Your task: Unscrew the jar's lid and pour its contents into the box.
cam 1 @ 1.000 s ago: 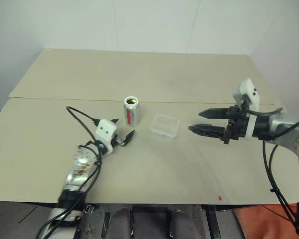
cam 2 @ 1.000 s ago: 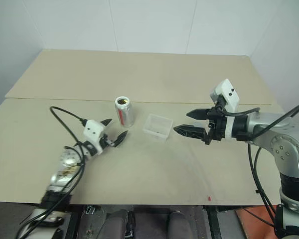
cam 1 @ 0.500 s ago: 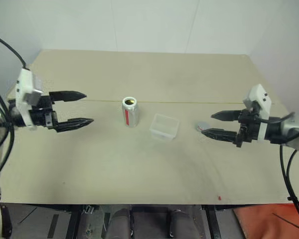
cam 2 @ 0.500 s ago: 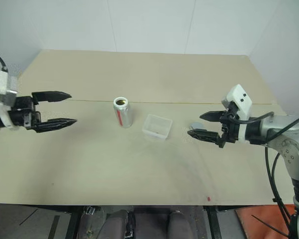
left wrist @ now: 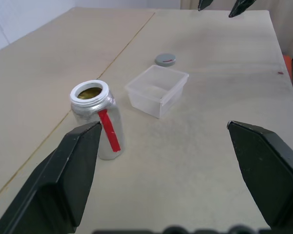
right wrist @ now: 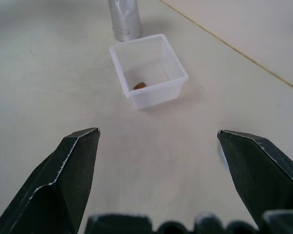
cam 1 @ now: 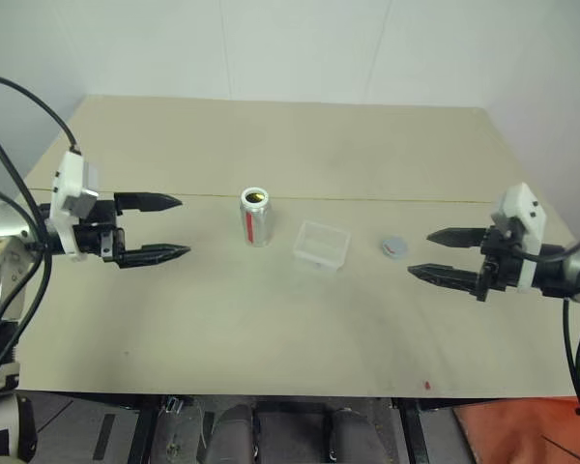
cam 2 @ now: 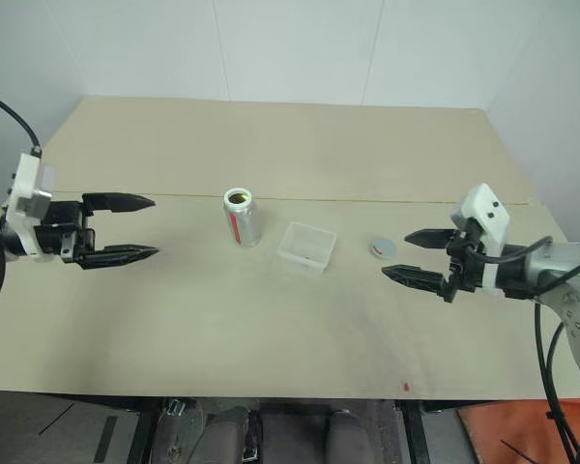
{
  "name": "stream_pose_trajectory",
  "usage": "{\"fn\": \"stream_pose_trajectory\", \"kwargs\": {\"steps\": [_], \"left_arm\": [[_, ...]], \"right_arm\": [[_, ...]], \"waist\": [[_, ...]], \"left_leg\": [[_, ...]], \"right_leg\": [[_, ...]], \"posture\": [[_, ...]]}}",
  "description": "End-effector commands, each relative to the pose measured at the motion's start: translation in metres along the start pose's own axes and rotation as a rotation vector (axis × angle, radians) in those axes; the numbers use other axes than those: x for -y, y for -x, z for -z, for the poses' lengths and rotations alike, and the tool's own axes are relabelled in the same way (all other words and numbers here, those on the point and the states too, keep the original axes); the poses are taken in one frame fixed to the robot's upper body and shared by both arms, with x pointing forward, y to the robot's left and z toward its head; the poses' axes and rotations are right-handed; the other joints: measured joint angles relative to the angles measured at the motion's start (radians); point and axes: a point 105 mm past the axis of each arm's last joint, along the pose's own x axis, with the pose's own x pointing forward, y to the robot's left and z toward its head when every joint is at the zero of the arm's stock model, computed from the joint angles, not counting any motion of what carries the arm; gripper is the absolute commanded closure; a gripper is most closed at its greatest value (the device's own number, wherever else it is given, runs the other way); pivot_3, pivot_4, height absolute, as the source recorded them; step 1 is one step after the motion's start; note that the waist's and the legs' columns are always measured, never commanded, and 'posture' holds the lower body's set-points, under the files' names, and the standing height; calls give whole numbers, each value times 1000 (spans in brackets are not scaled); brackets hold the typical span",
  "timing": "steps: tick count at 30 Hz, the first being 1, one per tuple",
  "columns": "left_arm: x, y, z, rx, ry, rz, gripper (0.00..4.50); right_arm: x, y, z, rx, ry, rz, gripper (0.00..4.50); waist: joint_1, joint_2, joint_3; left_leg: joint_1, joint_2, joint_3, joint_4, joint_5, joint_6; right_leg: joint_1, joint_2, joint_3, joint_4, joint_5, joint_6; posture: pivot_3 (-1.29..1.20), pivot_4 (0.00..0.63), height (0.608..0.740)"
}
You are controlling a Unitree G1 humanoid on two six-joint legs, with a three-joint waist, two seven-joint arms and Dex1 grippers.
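The jar (cam 1: 255, 217) stands upright near the table's middle, silvery with a red stripe. Its top is uncovered, showing a white rim and brownish contents (left wrist: 90, 92). Just right of it sits the clear plastic box (cam 1: 321, 245), with one small brown piece (right wrist: 139, 86) on its floor. The grey lid (cam 1: 393, 246) lies flat on the table right of the box. My left gripper (cam 1: 184, 227) hovers open well left of the jar, pointing at it. My right gripper (cam 1: 419, 252) is open too, just right of the lid and touching nothing.
A seam (cam 1: 445, 200) runs across the beige table behind the jar. A small red mark (cam 1: 426, 385) sits near the table's front edge. White walls rise close behind the table.
My left gripper has lifted from beside the jar and swung out to the left. My right gripper has drawn back to the right, uncovering the lid on the table.
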Motion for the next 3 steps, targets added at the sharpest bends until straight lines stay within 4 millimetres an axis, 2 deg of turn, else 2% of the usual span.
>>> {"fn": "stream_pose_trajectory", "kwargs": {"steps": [1, 3], "left_arm": [[8, 1, -7, 32, -34, -17, 47], [13, 0, -10, 41, -32, -13, 47]], "right_arm": [[3, 12, -4, 12, 68, 22, 0], [0, 14, -7, 20, 74, 7, 0]], "waist": [[-2, 0, 0], [-3, 0, 0]], "left_leg": [[0, 0, 0, 0, 0, 0], [0, 0, 0, 0, 0, 0]], "right_leg": [[0, 0, 0, 0, 0, 0], [0, 0, 0, 0, 0, 0]], "posture": [[0, 150, 740], [0, 150, 740]]}}
